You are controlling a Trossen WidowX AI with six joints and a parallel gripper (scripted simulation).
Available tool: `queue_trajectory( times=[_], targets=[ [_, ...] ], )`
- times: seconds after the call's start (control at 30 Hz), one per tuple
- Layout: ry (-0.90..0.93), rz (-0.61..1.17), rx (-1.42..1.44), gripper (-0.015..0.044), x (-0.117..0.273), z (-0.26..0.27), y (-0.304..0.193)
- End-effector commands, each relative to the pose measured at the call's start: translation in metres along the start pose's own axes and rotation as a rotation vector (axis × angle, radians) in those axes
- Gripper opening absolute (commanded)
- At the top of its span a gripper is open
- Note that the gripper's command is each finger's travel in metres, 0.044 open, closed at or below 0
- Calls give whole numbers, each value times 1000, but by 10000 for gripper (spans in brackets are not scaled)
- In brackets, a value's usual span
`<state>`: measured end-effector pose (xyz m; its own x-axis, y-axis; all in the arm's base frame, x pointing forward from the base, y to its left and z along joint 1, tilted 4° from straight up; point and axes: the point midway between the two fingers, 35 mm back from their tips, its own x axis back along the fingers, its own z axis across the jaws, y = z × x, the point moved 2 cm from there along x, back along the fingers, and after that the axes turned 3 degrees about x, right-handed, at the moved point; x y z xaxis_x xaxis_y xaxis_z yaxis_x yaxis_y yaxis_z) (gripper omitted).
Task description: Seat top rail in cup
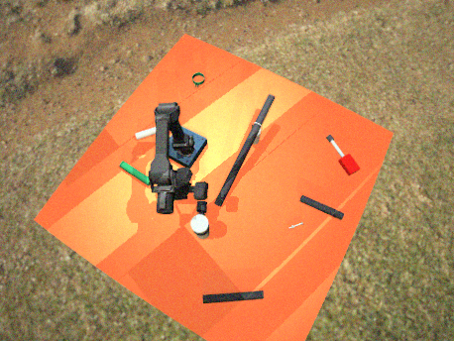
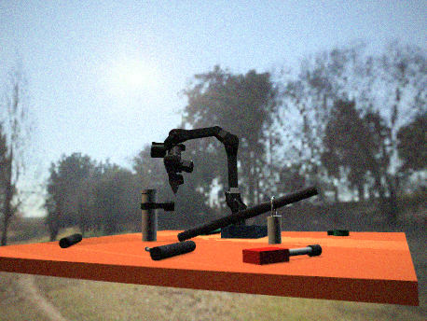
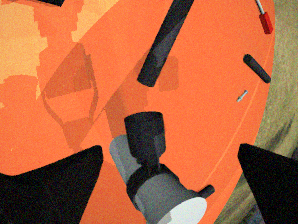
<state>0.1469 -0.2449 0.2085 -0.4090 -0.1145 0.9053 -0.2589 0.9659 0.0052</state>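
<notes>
The dark rail [image 1: 238,164] [image 2: 210,228] [image 3: 167,40] passes through the wire loop cap on the small post [image 2: 274,231]. It slopes, with its near end low at the table and its far end raised. The big grey post [image 2: 149,226] [image 3: 162,197] stands upright with a white cap [image 1: 199,223]. The black brace band [image 2: 147,205] sits near its top, with the rail-end cup [image 1: 201,206] [image 2: 168,205] [image 3: 145,135] on it. The rail's near end lies outside the cup, apart from it. My gripper [image 2: 175,188] [image 3: 173,153] is open and empty, above the cup and touching neither cup nor rail.
A red block [image 1: 349,164] [image 2: 266,256] with a white handle lies at the right. Black tubes [image 1: 322,207] [image 1: 233,297] lie on the table. A green tube [image 1: 135,172] and a white tube [image 1: 145,133] lie near the arm's base. A green ring [image 1: 198,78] lies at the back.
</notes>
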Motion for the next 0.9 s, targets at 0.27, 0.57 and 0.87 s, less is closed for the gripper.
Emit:
queue_trajectory(
  times=[0.27, 0.57, 0.87],
  targets=[
    [-19, 1, 88, 440, -6, 8, -6],
    [-18, 1, 88, 440, -38, 26, -6],
    [-18, 1, 88, 440, -47, 26, -7]
  ],
)
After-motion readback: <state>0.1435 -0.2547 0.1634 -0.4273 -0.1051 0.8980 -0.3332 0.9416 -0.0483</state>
